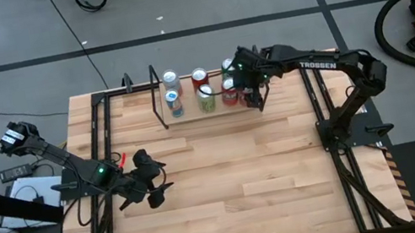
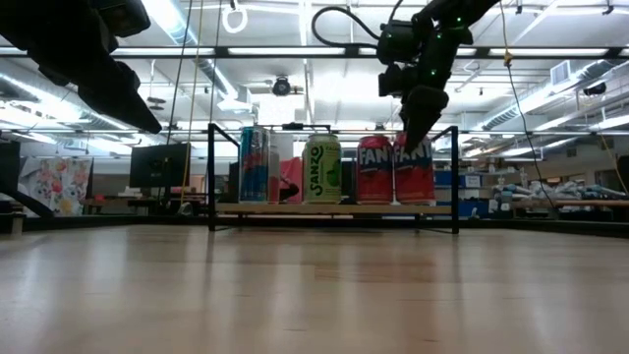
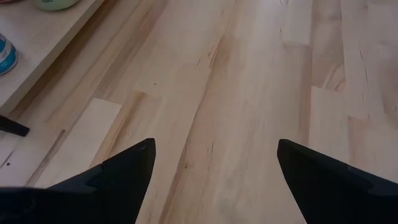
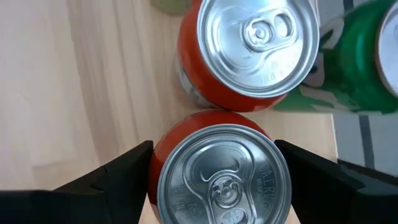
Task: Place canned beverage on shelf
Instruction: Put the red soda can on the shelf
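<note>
Nearest, over the bare pale wooden tabletop point(image 1: 249, 203), the left gripper point(image 1: 154, 177) hangs with its two dark fingers spread wide and empty. Farther back the low light-wood shelf with black rod uprights point(image 2: 295, 208) holds four upright cans in its front row: one blue-and-white can point(image 2: 254, 165), one green can point(image 2: 321, 169) and two red. Three more can tops point(image 1: 199, 76) show behind. The right gripper point(image 2: 417, 128) reaches down at the shelf's right end, fingers closed against the sides of the outer red canned beverage point(image 2: 418, 177), which stands on the plank just beside the other red can point(image 2: 374, 169).
</note>
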